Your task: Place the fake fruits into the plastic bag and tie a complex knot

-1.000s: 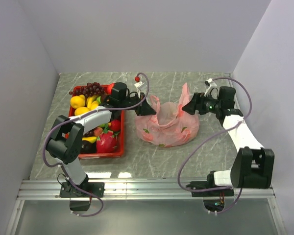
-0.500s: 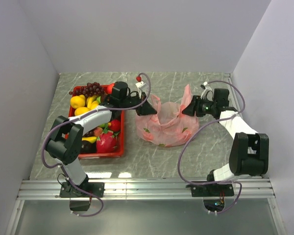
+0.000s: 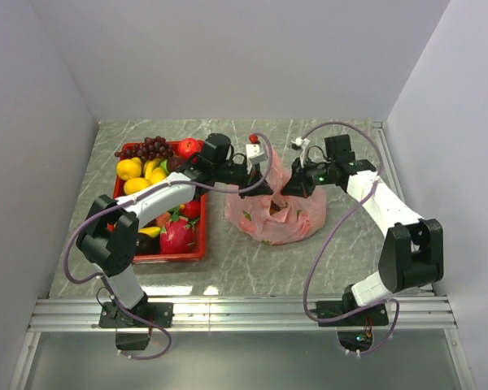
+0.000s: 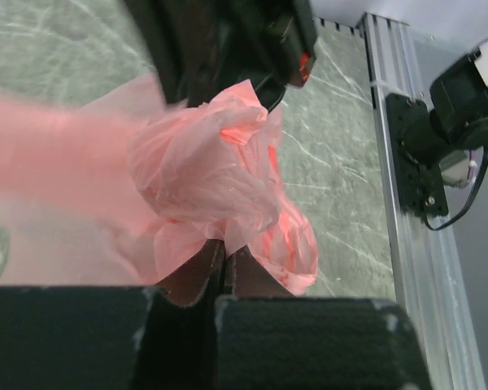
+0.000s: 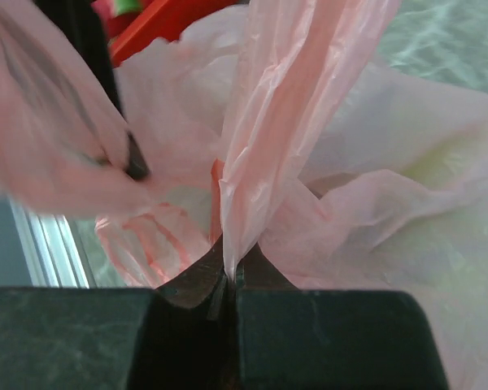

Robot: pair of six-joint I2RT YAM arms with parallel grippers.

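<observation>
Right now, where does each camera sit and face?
Top external: above and behind, facing down at the table; both arms, plastic bag between.
Left wrist: on left arm, facing along left gripper, shut on plastic bag.
Right wrist: likewise along right gripper, shut on the bag; red tray beyond.
All share the bag.

Crinkly pink plastic bag (image 3: pixel 278 218) (mouth gathered upward), fake fruits (image 3: pixel 150 172) heaped left

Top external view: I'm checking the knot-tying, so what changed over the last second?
The right gripper swung left over the plastic bag and shut on its pink film. The left gripper, shut on the bag's other side throughout, moved right, so the bag's mouth drew together and the bag bunched narrower. The red tray and its fake fruits stayed put.
</observation>
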